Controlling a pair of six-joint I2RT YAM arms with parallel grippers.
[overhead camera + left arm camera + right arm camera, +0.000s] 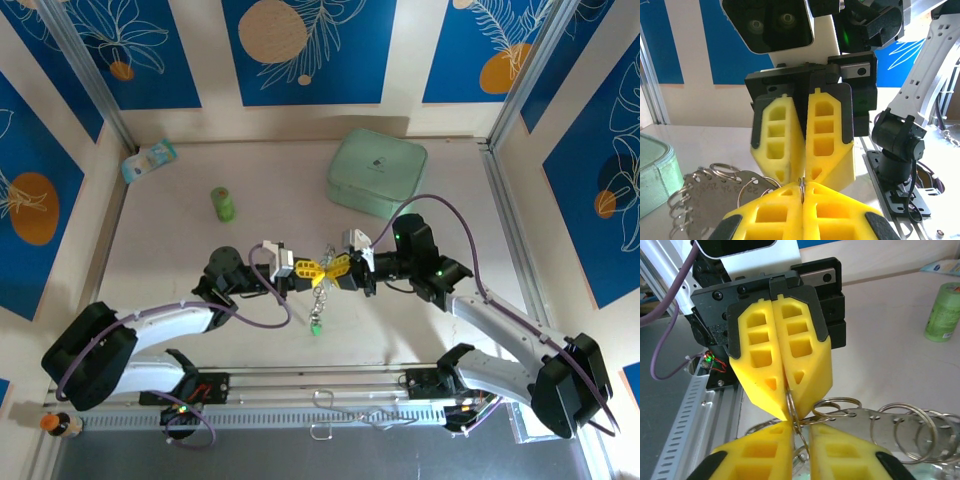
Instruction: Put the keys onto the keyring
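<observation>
My two grippers meet tip to tip above the table's middle. The left gripper (305,268) (802,189) is shut on a thin silver split ring (802,183). The right gripper (340,268) (801,429) faces it, closing on the same ring (799,416), which crosses the narrow gap between its pads at a slant. That ring belongs to the keyring (715,190) (890,421), a flat metal plate hung with several wire loops. From it the keys (316,327) dangle on a short chain, one green head showing.
A mint-green case (375,172) (652,180) lies at the back right. An upright green cylinder (222,204) (944,312) stands back left, and a pale packet (148,160) lies in the far left corner. A metal rail (330,385) runs along the near edge.
</observation>
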